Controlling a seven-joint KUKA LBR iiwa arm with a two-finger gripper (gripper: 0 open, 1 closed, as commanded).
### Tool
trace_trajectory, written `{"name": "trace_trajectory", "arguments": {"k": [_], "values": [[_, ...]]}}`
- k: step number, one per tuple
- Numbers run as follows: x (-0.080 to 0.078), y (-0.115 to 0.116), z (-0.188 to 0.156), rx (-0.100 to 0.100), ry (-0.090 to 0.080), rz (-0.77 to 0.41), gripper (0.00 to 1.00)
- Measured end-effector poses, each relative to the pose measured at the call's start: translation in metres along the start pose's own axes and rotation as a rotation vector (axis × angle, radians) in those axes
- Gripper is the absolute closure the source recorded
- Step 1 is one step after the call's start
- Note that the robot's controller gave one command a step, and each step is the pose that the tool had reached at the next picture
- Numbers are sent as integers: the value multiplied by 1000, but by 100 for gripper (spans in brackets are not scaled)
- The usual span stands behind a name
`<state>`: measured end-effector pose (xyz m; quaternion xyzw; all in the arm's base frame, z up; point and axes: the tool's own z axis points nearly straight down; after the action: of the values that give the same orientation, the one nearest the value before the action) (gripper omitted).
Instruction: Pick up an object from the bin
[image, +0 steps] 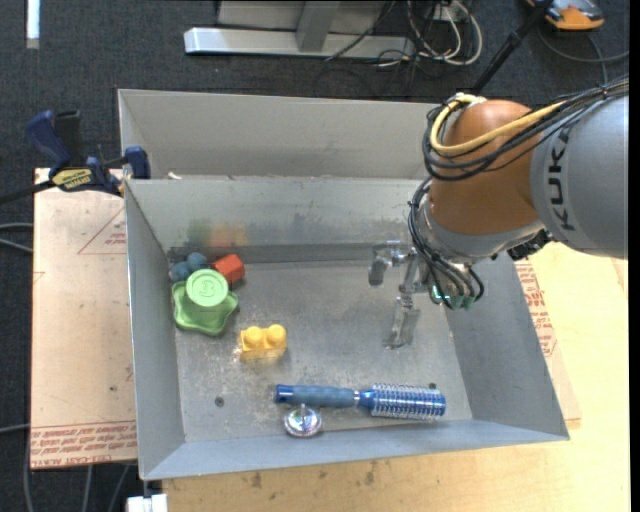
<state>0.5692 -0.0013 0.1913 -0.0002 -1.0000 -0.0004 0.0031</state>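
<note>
Hovering right of centre in the bin (150, 330), the hand (396, 300) hung empty, fingers apart; grasping the blue hairbrush (362, 399) would need moving nearer, then down.

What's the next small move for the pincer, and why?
Probably shift the pincer toward the front wall of the bin, over the blue hairbrush. It hangs above bare floor, and the brush lies closest; the yellow toy is farther off.

Tool (401, 318) above floor of grey bin (300, 215), blue hairbrush (362, 400) nearby, yellow block (262, 341), green cup (205, 298), perhaps lobed, at left
</note>
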Motion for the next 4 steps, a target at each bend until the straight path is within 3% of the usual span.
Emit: {"name": "trace_trajectory", "arguments": {"k": [1,2,3,4], "values": [[85,4,123,-2,-17,29,0],[70,17,91,1,-10,-367,0],[83,-3,81,1,-6,-309,0],[61,11,123,-1,-6,-106,0]]}}
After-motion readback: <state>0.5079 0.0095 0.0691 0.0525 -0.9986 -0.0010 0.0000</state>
